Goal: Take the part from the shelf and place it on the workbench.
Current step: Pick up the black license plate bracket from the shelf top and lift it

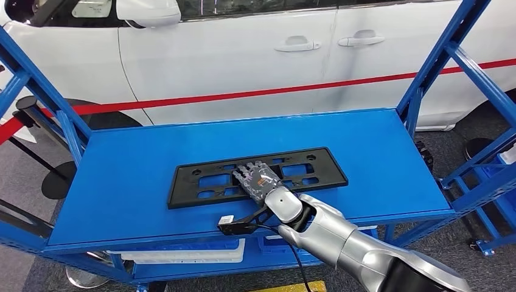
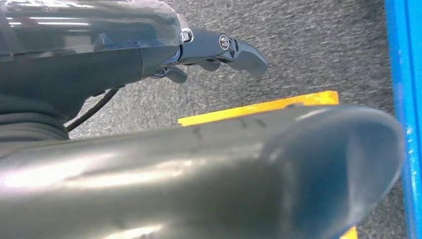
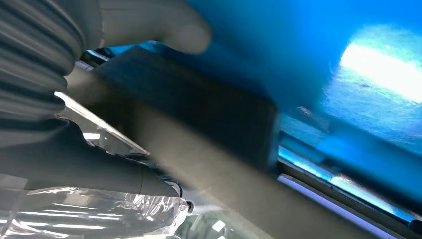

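The right arm [image 1: 365, 249] comes in from about 5 o'clock of the head view, silver and angled up toward the centre, with a black cable trailing from the wrist. Its right hand [image 1: 258, 179] lies palm-down on the part [image 1: 201, 182], a flat black plastic frame with rectangular cut-outs. The fingers [image 1: 249, 171] are closed on the frame's middle bar; whether the thumb has hooked beneath the near edge cannot be told from above. In the right wrist view a blurred dark bar of the part [image 3: 199, 109] runs right beside the grey thumb [image 3: 149, 22], with blue shelf surface behind it, too blurred to show a firm grip.

The part rests flat at the centre of the blue shelf [image 1: 122, 176], its long side running from 9 to 3 o'clock and tilted slightly, the left end nearer.

The left hand [image 2: 219, 50] shows in the left wrist view hanging over grey carpet [image 2: 298, 50]. Its dark fingers are loosely curled and hold nothing. A yellow floor marking [image 2: 259, 107] lies below it.

Beyond the shelf, at 12 o'clock, stands a white car [image 1: 243, 55] with a red barrier belt stretched in front of its doors
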